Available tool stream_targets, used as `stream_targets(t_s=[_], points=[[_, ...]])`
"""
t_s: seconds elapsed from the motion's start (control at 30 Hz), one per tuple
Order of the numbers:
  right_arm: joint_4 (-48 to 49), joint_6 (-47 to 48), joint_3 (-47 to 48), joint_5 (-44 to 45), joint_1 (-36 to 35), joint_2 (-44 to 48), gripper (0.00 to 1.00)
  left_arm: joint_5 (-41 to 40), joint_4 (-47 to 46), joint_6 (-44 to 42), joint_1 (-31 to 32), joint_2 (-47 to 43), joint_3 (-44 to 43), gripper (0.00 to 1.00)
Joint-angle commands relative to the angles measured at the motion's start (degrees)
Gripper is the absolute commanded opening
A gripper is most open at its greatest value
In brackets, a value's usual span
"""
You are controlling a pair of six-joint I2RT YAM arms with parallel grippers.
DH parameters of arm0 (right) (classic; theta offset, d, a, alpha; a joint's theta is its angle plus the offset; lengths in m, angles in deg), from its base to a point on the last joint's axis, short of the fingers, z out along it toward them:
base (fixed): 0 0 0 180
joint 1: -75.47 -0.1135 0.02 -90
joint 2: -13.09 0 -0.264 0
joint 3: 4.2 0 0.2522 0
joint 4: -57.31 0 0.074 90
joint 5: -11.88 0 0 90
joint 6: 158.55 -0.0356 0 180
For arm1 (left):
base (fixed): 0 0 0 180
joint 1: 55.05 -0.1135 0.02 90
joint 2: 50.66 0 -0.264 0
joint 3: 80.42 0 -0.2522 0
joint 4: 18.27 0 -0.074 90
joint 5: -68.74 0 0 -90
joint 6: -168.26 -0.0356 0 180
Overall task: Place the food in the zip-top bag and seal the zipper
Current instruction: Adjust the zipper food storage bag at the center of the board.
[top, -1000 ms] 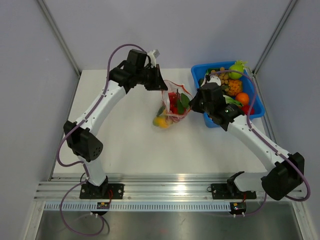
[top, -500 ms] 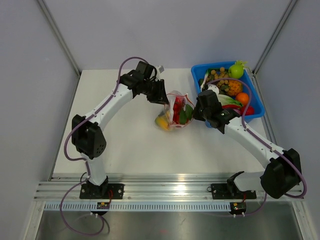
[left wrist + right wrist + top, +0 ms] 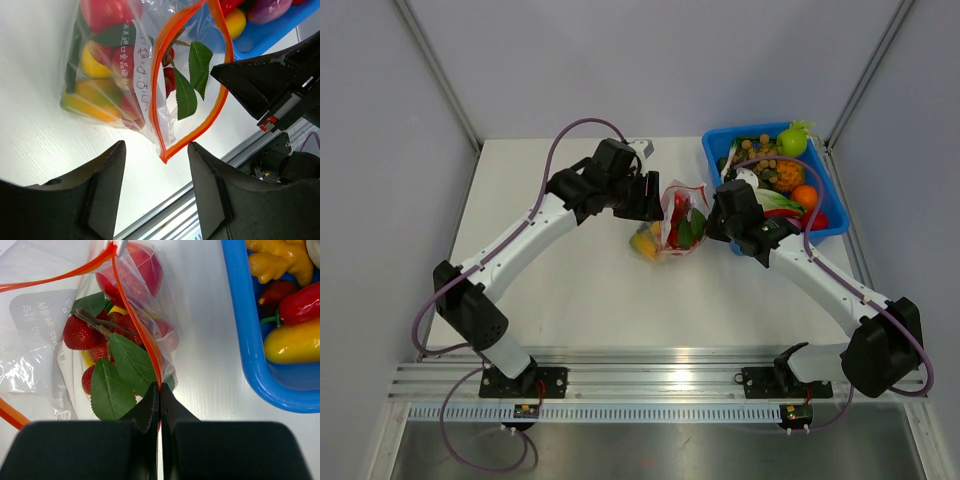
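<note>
**Sealing step: food sits inside our zip-top bag, and the zipper gapes in a loop.**
The bag lies toward the table's far edge, beside the blue bin. Our right gripper is clenched on the side of the zipper loop, and our left gripper is released near the mouth. Next, we judge, it must pinch and slide along.

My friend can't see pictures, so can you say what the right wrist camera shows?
The right tool is pinched shut on the red-orange zipper of the clear zip-top bag, whose mouth gapes open. Inside are leafy strawberries; a blue bin of more food sits at the right.
</note>
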Motion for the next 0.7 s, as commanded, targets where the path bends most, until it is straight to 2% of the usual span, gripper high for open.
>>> stream_targets(t_s=[0.0, 0.1, 0.33, 0.47, 0.5, 0.67], points=[[2.2, -0.6, 1.2, 0.1, 0.0, 2.0, 0.00, -3.3, -5.7, 1.9, 0.5, -1.9, 4.1, 0.56], [2.3, -0.7, 1.2, -0.1, -0.1, 1.9, 0.00, -3.9, -7.3, 2.2, 1.4, -0.4, 5.5, 0.55], [2.3, -0.8, 0.9, -0.7, -0.1, 2.3, 0.00, -1.5, -12.4, 2.5, 1.5, 2.0, 8.5, 0.43], [2.5, -1.0, 1.3, -1.3, 0.0, 2.3, 0.00, -0.3, -12.4, 2.5, 1.5, 3.3, 6.7, 0.20], [2.6, -1.0, 1.4, -1.5, 0.0, 2.2, 0.00, 0.9, -12.2, 2.2, 1.5, 3.8, 6.1, 0.02], [2.4, -0.8, 2.3, -1.5, 0.0, 1.1, 0.00, -0.4, -6.1, 1.1, 1.5, 1.7, -0.3, 0.00]])
